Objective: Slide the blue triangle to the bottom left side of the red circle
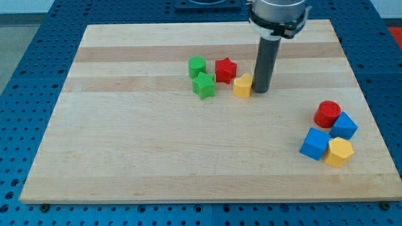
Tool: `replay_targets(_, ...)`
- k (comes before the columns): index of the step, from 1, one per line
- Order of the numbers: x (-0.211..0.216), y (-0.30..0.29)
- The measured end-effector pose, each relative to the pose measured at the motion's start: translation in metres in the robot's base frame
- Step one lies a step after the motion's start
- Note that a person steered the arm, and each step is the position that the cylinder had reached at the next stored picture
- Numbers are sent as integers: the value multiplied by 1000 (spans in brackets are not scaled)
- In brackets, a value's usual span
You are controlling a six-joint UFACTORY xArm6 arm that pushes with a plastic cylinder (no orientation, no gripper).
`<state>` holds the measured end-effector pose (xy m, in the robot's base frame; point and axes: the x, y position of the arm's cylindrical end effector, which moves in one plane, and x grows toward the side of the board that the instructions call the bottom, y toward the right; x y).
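Resting my tip (260, 91) against the yellow block (242, 86) — nothing gripped; sweeping toward the blue triangle (344, 125) risks scattering the red circle (327, 113).

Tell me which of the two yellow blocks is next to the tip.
The yellow block beside the red star; my tip is at its right. The other yellow block sits far right.

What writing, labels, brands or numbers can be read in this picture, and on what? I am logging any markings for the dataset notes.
None: no readable text shows anywhere.
The blocks, such as the red circle and the blue triangle, have plain faces.
The wooden board shows only grain.
My tip, beside the yellow block, is on a plain dark rod.
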<state>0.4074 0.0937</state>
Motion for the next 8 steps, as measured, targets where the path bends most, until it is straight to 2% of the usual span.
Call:
replay_targets(2, 0, 3)
replay_targets(5, 11, 145)
replay_targets(6, 39, 173)
replay_targets(8, 105, 189)
